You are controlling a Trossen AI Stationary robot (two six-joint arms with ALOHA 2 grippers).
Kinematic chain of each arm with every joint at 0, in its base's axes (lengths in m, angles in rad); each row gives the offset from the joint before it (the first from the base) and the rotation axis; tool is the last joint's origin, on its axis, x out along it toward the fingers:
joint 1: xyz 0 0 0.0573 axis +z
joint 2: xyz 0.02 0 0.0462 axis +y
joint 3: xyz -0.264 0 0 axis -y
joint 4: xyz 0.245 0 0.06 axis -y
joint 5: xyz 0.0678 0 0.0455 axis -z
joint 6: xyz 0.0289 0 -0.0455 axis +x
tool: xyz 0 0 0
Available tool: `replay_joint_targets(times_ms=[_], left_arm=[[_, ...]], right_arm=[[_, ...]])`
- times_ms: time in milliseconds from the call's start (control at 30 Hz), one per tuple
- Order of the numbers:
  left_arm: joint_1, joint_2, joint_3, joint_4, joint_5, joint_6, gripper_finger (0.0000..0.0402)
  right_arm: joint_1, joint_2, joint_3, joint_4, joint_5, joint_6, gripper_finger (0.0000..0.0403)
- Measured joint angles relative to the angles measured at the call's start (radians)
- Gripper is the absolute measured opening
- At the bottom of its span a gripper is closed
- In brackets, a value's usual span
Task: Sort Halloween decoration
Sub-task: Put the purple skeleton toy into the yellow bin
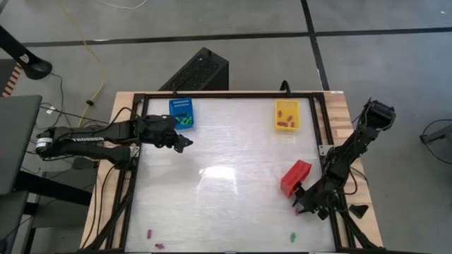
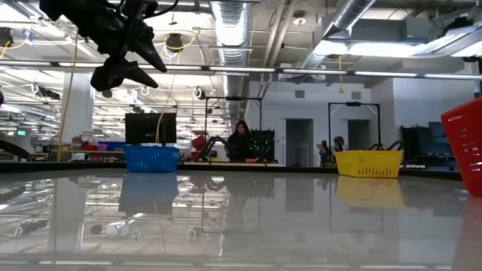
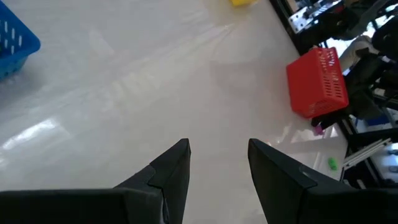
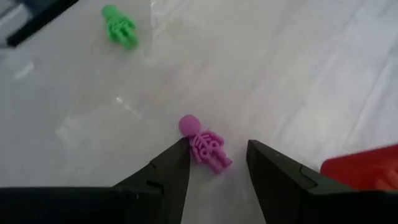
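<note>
Near edge of the worktop (image 1: 226, 212): three stray pieces in the high view, two purple ones toward the left corner (image 1: 149, 232) and a green skeleton (image 1: 292, 236) toward the right.

Right gripper (image 4: 214, 163) sits low near the right edge, just in front of the red basket (image 1: 295, 176). Fingers released and parted, nothing between them. A purple skeleton (image 4: 205, 144) lies flat on the worktop just ahead of the fingertips, touching neither as far as the view shows. Its long axis runs head to feet, head pointing away from the gripper and feet angled back toward the gap, a little skewed to the finger line.

Handling, as a judgement: small moulded plastic, stiff, very light, thin-limbed. It will likely skid on the glossy top if nudged by one finger. Best hold looks to be across the ribcage, pinching the narrow width.

Mid worktop is bare and reflective.

Far side: left gripper (image 1: 182, 143) hangs raised beside the blue basket (image 1: 182, 113) near the far-left corner, fingers apart, holding nothing. Green pieces show in the blue basket, purple ones in the yellow basket (image 1: 286, 115) toward the far-right corner.
</note>
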Motion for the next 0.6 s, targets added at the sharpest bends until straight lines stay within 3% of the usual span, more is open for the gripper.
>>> replay_joint_targets(times_ms=[333,600], left_arm=[[-0.001,-0.001,0.0,-0.002,-0.007,0.006,0.0151],[-0.001,-0.001,0.0,-0.002,-0.007,0.005,0.0151]], right_arm=[[0.011,0.101,0.001,0.09,-0.015,-0.017,0.0177],[0.007,0.169,0.007,0.13,-0.053,0.035,0.0067]])
